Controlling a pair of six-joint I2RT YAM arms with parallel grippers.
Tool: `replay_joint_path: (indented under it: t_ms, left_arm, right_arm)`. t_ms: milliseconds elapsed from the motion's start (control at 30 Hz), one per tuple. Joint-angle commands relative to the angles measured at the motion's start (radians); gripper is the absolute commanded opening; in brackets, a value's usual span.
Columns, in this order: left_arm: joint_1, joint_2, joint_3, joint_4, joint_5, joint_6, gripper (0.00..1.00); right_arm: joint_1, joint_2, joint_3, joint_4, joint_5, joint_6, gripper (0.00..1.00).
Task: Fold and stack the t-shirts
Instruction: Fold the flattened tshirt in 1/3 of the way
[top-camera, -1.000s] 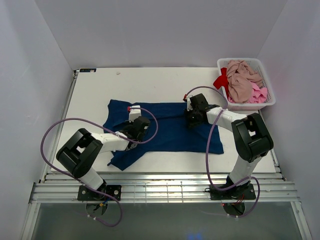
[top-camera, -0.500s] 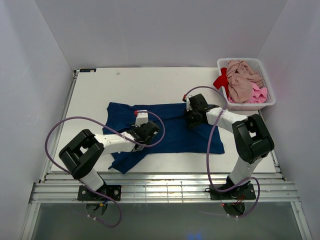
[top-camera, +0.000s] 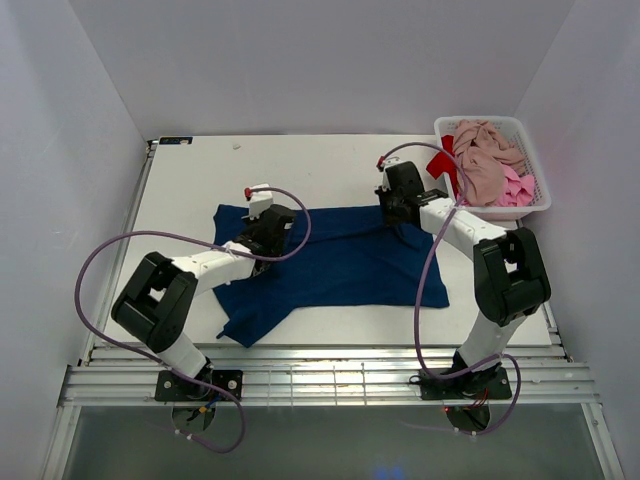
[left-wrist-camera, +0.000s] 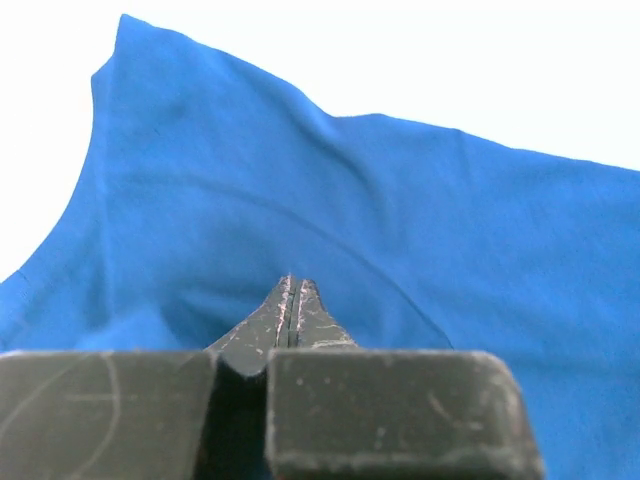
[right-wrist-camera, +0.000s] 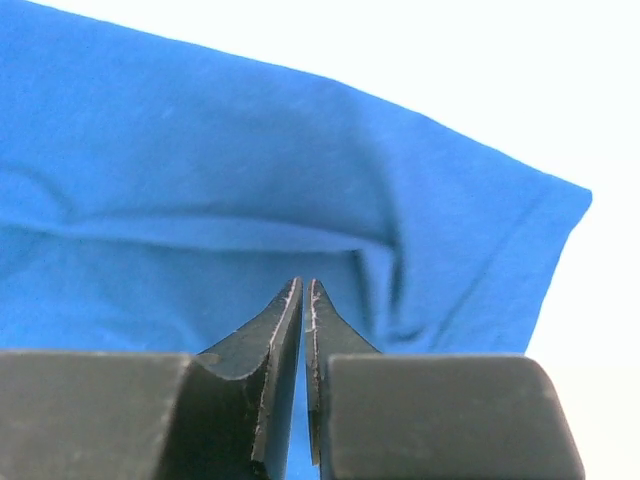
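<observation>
A navy blue t-shirt (top-camera: 340, 265) lies spread on the white table, its back edge toward the far wall. My left gripper (top-camera: 278, 222) is shut near the shirt's back left part. In the left wrist view its tips (left-wrist-camera: 292, 285) are above the blue cloth (left-wrist-camera: 420, 200). My right gripper (top-camera: 393, 212) is shut at the back right edge of the shirt. In the right wrist view only a thin slit shows between its tips (right-wrist-camera: 304, 285), and a crease in the cloth (right-wrist-camera: 200, 150) runs down beside them. More t-shirts, dusty beige (top-camera: 480, 160), bright pink (top-camera: 518, 188) and red (top-camera: 441, 160), lie in the basket.
A white slotted basket (top-camera: 500, 212) stands at the table's back right corner, close to the right arm. Purple cables loop off both arms above the table. The shirt's front left corner (top-camera: 240, 325) hangs crumpled near the front edge. White walls close in the table.
Both grippers moved from the middle of the shirt toward its far edge. The right jaws closed. The left jaws opened midway and are shut again.
</observation>
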Motion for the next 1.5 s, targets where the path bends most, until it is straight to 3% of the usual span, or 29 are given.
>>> replay_joint_path:
  t_ms: [0, 267, 567, 900, 1133, 1467]
  left_arm:
    - [0.043, -0.045, -0.008, 0.121, 0.057, 0.091, 0.0]
    - [0.192, 0.067, 0.02, 0.135, 0.115, 0.092, 0.0]
    - [0.295, 0.145, 0.043, 0.043, 0.152, 0.015, 0.0]
    - [0.43, 0.209, 0.111, -0.105, 0.247, -0.032, 0.0]
    - [0.526, 0.295, 0.186, -0.152, 0.33, -0.018, 0.0]
    - [0.542, 0.441, 0.37, -0.22, 0.388, 0.034, 0.0]
  right_arm:
    - [-0.049, 0.002, 0.055, 0.009, 0.041, -0.003, 0.1]
    - [-0.147, 0.091, 0.083, 0.012, 0.038, 0.005, 0.09]
    - [-0.189, 0.154, 0.07, -0.008, 0.064, 0.019, 0.08]
    - [-0.23, 0.315, 0.171, -0.08, 0.084, 0.04, 0.08]
    - [-0.295, 0.403, 0.311, -0.124, 0.098, 0.024, 0.08]
    - [-0.332, 0.587, 0.582, -0.17, 0.098, -0.056, 0.08]
